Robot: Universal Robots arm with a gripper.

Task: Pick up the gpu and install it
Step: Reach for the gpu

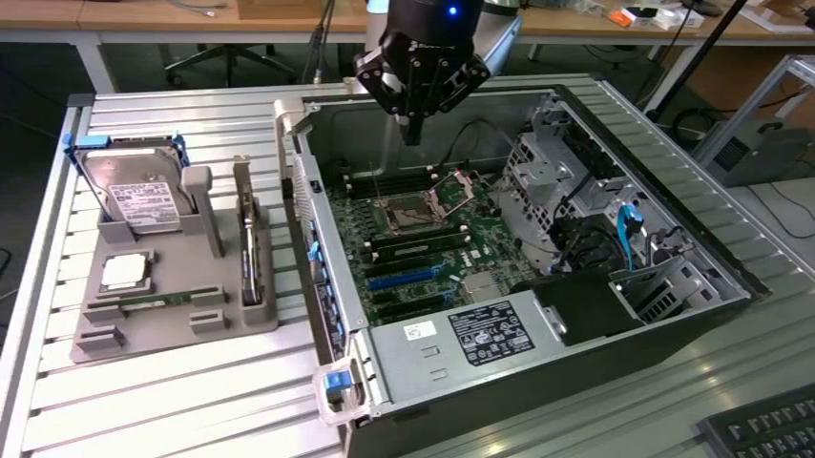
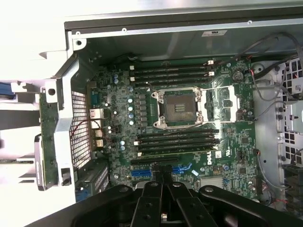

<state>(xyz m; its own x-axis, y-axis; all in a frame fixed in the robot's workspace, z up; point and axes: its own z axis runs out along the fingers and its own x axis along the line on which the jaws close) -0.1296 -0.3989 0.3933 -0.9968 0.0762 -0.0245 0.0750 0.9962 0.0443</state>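
The gpu (image 1: 250, 243) stands on its long edge in a slot of the grey holder (image 1: 178, 324), to the exterior view's left of the open computer case (image 1: 662, 286). In the wrist view the gpu (image 2: 47, 137) appears as a brownish-green strip just outside the case's rear wall. My gripper (image 1: 410, 135) hangs above the far end of the case, over the motherboard (image 1: 427, 239), well away from the gpu. Its black fingers (image 2: 161, 182) are pressed together with nothing between them.
The holder also carries a silver hard drive (image 1: 140, 198), a processor chip (image 1: 124, 272) and a green RAM stick (image 1: 159, 301). Inside the case are the empty processor socket (image 2: 177, 106), blue expansion slots (image 2: 142, 172), the power supply (image 1: 491, 334) and drive cages (image 1: 574, 181).
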